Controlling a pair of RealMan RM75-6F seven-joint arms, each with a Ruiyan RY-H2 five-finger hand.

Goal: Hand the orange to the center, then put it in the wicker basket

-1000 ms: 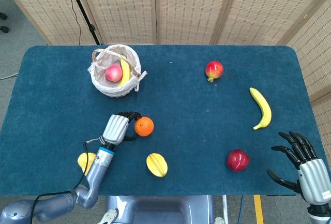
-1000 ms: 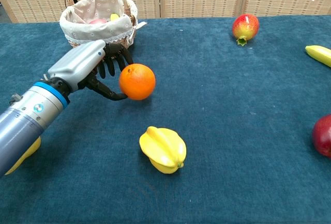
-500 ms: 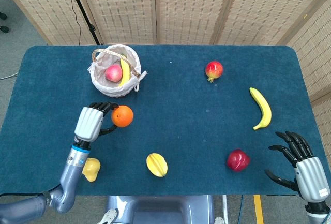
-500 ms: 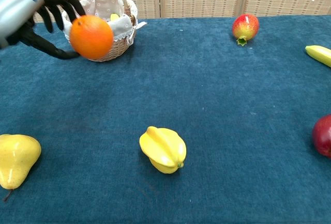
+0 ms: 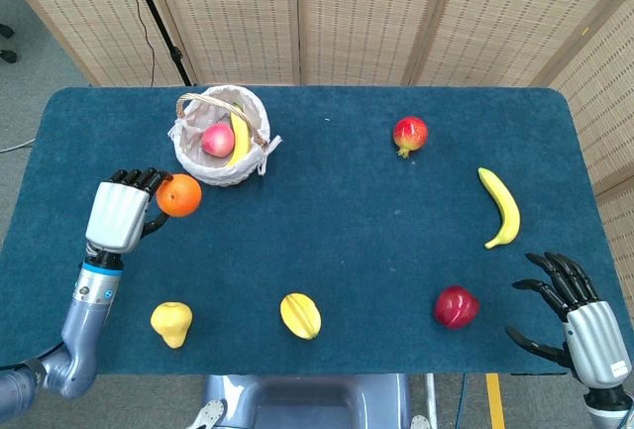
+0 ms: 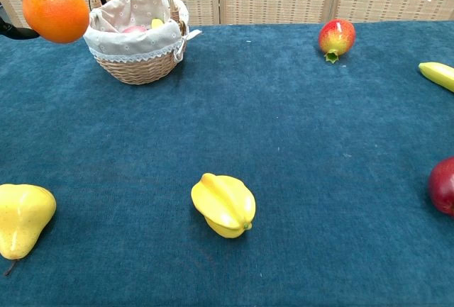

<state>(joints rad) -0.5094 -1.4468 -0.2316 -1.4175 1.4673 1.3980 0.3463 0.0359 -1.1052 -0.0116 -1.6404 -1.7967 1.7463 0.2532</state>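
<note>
**Orange held at the left, just short of the basket**

At the far left, the left robot hand (image 5: 121, 213) grips the round orange fruit (image 5: 179, 195) in its dark fingers (image 5: 149, 177), off the blue-covered bench (image 5: 337, 221). In the chest view the orange (image 6: 55, 11) shows in the top left corner, raised above the bench surface, just left of the basket and not inside it.

Near the front left edge lies a yellow pear (image 5: 171, 323). Just right of the orange, toward the far side, stands the round wicker basket with a white cloth lining (image 5: 190, 147); it holds a pink-red apple (image 5: 218, 139) and a yellow banana (image 5: 239, 135) leaning beside it.

Near the front middle sits a yellow starfruit (image 5: 300, 315). Farther right, on the far side, is a red-and-yellow pomegranate-like fruit (image 5: 410, 136). A dark red apple (image 5: 456, 306) lies near the front right, and a second loose yellow banana (image 5: 500, 207) lies beyond it toward the right edge.

At the near right corner, the right robot hand (image 5: 580, 317) has its fingers spread apart and holds nothing, near the dark red apple but not touching it.
</note>
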